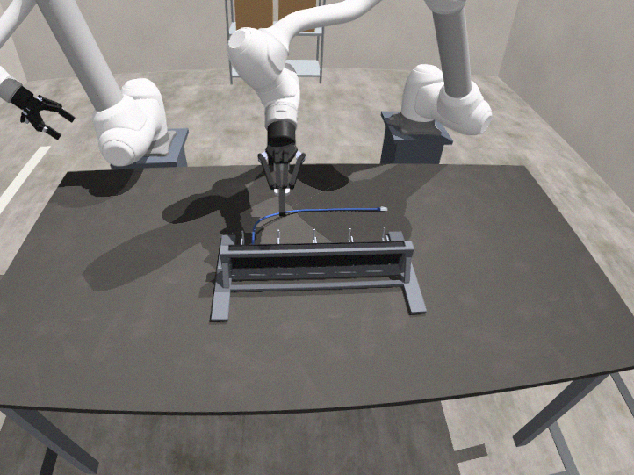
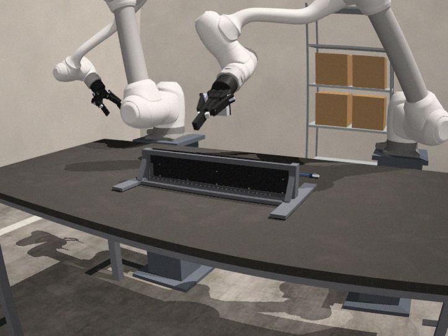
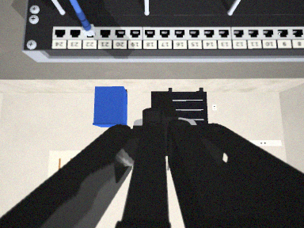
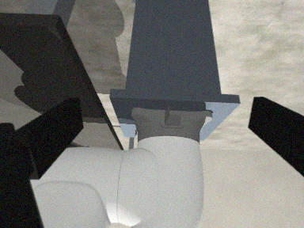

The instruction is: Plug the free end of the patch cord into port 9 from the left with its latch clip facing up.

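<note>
The blue patch cord point(image 1: 338, 210) point(image 2: 304, 174) point(image 3: 80, 15) has one end plugged into port 22. Its free plug point(image 1: 383, 209) point(image 2: 315, 176) lies behind the patch panel point(image 1: 317, 251) point(image 3: 158, 21), toward the right in the top view. Its clip direction is too small to tell. Port 9 point(image 3: 283, 33) looks empty in the left wrist view. My left gripper point(image 1: 282, 212) point(image 2: 195, 125) point(image 3: 159, 104) is shut and empty, raised above and behind the panel. In the top view it overlaps the cord. My right gripper point(image 1: 65, 127) point(image 2: 113, 109) point(image 4: 165, 112) is open and empty, far from the cord, beyond the table's left side.
The panel's grey stand has feet point(image 1: 414, 298) point(image 2: 293, 205) reaching out on the dark table point(image 1: 317, 359) point(image 2: 187, 223). Several thin pale rods point(image 1: 314, 235) point(image 3: 146, 7) stick out from the panel's port side. The right arm's base point(image 1: 129, 125) stands behind the table.
</note>
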You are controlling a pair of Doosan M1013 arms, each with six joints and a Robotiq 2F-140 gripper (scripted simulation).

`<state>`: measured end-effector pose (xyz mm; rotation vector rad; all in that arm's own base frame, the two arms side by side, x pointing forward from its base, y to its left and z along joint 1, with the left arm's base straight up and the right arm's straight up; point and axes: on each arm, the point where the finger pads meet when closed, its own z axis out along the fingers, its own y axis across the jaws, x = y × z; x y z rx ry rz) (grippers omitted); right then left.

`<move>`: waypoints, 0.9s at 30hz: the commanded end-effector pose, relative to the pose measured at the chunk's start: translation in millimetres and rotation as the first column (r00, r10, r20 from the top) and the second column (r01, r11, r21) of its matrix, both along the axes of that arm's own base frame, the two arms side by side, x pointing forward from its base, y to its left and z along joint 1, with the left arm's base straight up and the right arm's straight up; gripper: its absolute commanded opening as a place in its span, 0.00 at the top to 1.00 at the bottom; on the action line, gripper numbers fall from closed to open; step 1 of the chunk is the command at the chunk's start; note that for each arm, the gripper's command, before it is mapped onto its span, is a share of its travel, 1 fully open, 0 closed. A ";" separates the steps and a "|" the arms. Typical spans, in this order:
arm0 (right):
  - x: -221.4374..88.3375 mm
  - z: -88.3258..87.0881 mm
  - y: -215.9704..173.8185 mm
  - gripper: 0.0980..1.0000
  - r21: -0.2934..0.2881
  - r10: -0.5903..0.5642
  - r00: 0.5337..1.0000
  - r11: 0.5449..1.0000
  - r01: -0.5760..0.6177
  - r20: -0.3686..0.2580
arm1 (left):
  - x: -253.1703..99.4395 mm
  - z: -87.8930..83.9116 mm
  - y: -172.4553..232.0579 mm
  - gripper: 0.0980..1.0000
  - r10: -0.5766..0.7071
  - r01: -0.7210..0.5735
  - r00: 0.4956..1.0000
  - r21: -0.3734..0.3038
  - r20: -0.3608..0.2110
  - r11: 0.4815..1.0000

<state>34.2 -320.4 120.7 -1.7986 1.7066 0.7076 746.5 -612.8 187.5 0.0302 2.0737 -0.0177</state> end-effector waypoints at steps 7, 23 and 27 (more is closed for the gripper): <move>0.1 0.3 -0.2 0.00 -0.001 0.000 1.000 1.000 0.000 0.000 | 0.1 1.7 -7.5 1.00 0.000 0.000 1.000 -0.001 0.001 1.000; 0.1 0.3 -0.2 0.00 -0.001 0.000 1.000 1.000 0.000 0.000 | 47.4 -24.2 -8.9 1.00 0.000 0.000 1.000 -0.001 0.001 1.000; 0.1 0.3 -0.2 0.00 -0.001 0.000 1.000 1.000 0.000 0.000 | 77.7 -40.8 -9.8 1.00 0.000 0.000 1.000 -0.001 0.001 1.000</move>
